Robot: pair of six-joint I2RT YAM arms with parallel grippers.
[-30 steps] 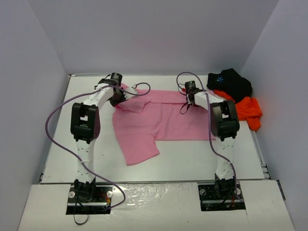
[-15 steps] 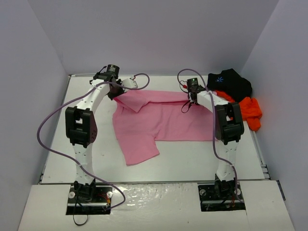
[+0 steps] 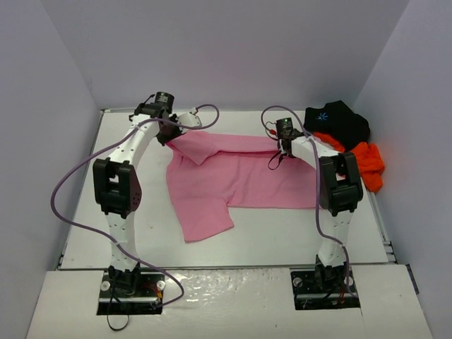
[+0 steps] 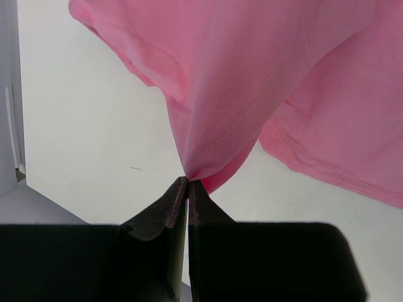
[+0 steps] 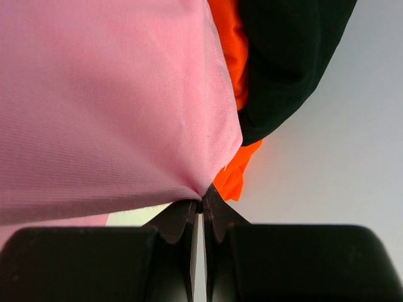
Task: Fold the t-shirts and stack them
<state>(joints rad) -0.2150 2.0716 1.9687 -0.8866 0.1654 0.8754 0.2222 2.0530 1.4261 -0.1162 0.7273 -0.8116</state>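
The pink t-shirt lies spread across the middle of the table, one sleeve trailing toward the front. My left gripper is shut on its far left corner, and the cloth fans away from the pinched tip. My right gripper is shut on the shirt's far right corner, pinched at the fingertips. The black t-shirt with a light-blue starburst lies bunched at the back right. The orange t-shirt lies crumpled just in front of it; both also show behind the pink cloth as black t-shirt and orange t-shirt.
White walls close in the table at the back and both sides. Purple cables loop off each arm. The arm bases stand at the near edge.
Both grippers have lifted the pink shirt's far edge higher. The left arm has risen more than the right.
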